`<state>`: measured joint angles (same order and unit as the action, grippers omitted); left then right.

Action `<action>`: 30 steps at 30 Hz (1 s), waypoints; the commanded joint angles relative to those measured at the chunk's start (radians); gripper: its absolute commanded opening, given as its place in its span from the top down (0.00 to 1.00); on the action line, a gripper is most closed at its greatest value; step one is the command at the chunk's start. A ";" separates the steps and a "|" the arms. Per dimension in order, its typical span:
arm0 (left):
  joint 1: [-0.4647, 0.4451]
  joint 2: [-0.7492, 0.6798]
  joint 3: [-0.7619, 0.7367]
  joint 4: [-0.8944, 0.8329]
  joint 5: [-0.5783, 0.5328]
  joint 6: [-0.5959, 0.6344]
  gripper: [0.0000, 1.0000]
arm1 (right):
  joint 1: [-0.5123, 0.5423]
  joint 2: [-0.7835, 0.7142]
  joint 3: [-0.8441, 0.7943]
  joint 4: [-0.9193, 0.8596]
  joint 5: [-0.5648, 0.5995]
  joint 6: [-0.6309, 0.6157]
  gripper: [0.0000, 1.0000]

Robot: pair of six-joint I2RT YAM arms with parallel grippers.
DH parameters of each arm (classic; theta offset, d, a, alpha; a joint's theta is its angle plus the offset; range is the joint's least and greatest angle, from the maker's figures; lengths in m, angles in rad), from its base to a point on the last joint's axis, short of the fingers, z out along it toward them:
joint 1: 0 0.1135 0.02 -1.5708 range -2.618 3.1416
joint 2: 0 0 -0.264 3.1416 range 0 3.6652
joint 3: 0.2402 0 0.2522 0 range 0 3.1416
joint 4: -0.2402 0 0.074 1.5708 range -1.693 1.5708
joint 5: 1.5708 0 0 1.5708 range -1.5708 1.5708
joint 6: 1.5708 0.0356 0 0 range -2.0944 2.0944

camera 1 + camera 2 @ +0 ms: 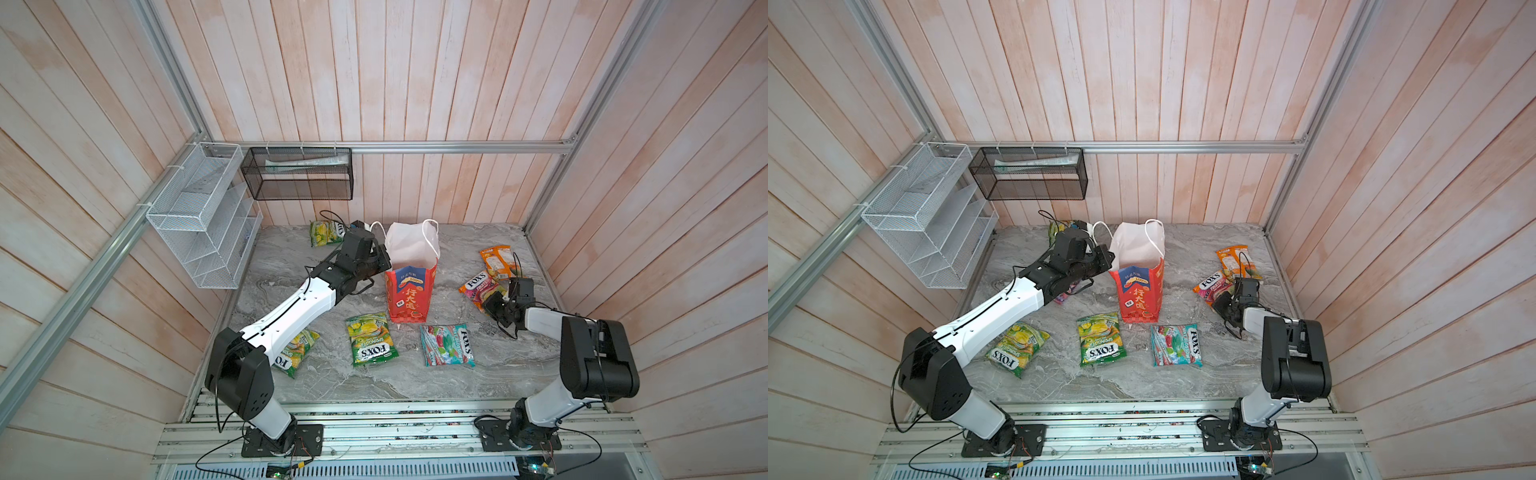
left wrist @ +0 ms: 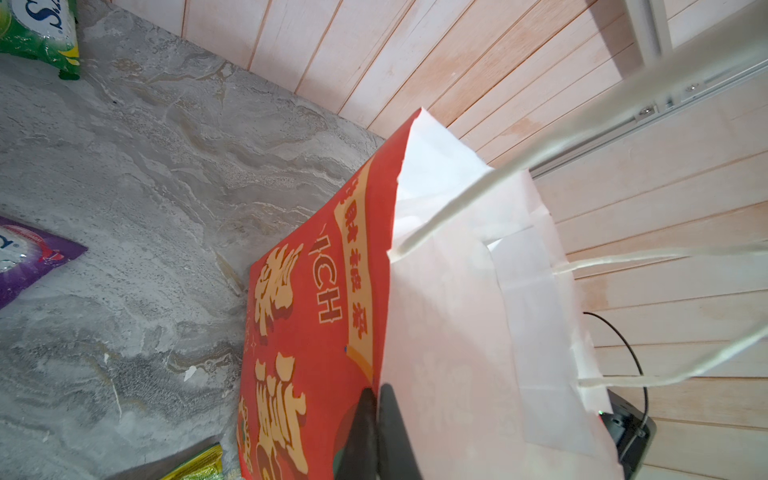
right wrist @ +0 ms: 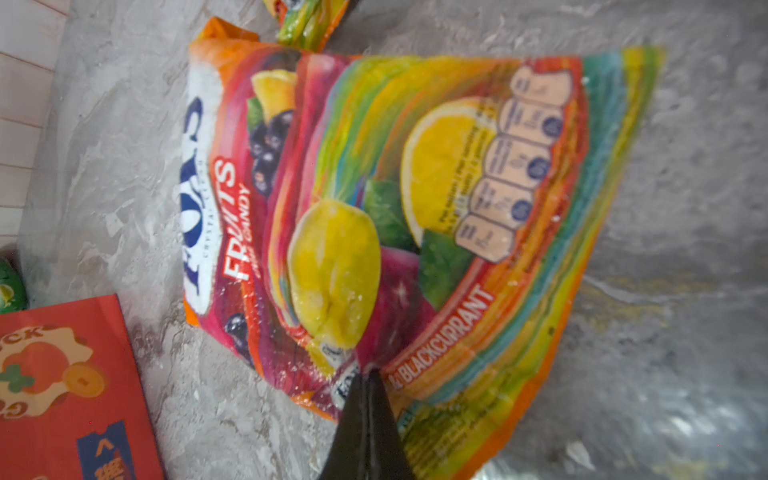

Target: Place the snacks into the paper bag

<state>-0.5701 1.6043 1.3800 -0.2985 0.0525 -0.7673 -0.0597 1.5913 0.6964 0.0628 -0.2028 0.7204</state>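
Snacks (image 1: 371, 345) lie loose on the surface (image 1: 374, 388) around the upright paper bag (image 1: 409, 291), frame centre. Left end effector (image 2: 377, 395) pinches the bag's rim; right end effector (image 3: 368, 374) pinches a rainbow packet (image 3: 498, 270) (centre right in both top views). No snack is visibly bagged, so packing seems barely begun.

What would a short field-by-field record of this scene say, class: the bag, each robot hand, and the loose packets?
Paper bag: upright, mouth open
Left hand: shut on the bag's wall at its open top
Right hand: shut on the edge of the rainbow packet
Rainbow packet: FOX'S Fruits, lying flat
In front of bag: green-yellow packet, teal-red packet
Back right: orange-and-white packet
Bag contents: not visible
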 commanded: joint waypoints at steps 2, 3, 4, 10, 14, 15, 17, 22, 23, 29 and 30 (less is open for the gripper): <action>0.004 -0.027 0.013 -0.012 0.012 0.013 1.00 | 0.002 -0.104 -0.028 -0.036 -0.045 -0.038 0.97; 0.004 -0.027 0.013 -0.014 0.012 0.012 1.00 | 0.002 -0.135 -0.040 -0.030 -0.047 -0.039 0.93; 0.004 -0.029 0.014 -0.014 0.012 0.013 1.00 | 0.002 -0.168 -0.048 -0.024 -0.041 -0.041 0.81; 0.004 -0.026 0.017 -0.015 0.016 0.013 1.00 | 0.002 -0.240 -0.015 -0.103 0.098 -0.085 0.06; 0.003 -0.025 0.017 -0.015 0.021 0.010 1.00 | 0.001 -0.210 0.029 -0.113 0.140 -0.106 0.02; 0.004 -0.025 0.017 -0.018 0.021 0.010 1.00 | 0.001 -0.198 0.036 -0.109 0.139 -0.111 0.02; 0.003 -0.023 0.018 -0.018 0.021 0.011 1.00 | 0.001 -0.163 0.073 -0.115 0.149 -0.138 0.02; 0.003 -0.015 0.021 -0.018 0.020 0.014 1.00 | 0.002 -0.081 0.141 -0.123 0.206 -0.190 0.02; 0.004 -0.015 0.022 -0.018 0.020 0.015 1.00 | 0.000 -0.058 0.149 -0.109 0.196 -0.187 0.02; 0.003 -0.011 0.023 -0.018 0.020 0.017 1.00 | 0.001 0.061 0.217 -0.105 0.115 -0.231 0.02; 0.004 -0.012 0.024 -0.018 0.021 0.017 1.00 | 0.000 0.078 0.228 -0.108 0.104 -0.235 0.02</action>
<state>-0.5701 1.6005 1.3800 -0.3000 0.0563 -0.7673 -0.0597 1.6295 0.8856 -0.0273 -0.0635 0.5220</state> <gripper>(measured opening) 0.049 0.978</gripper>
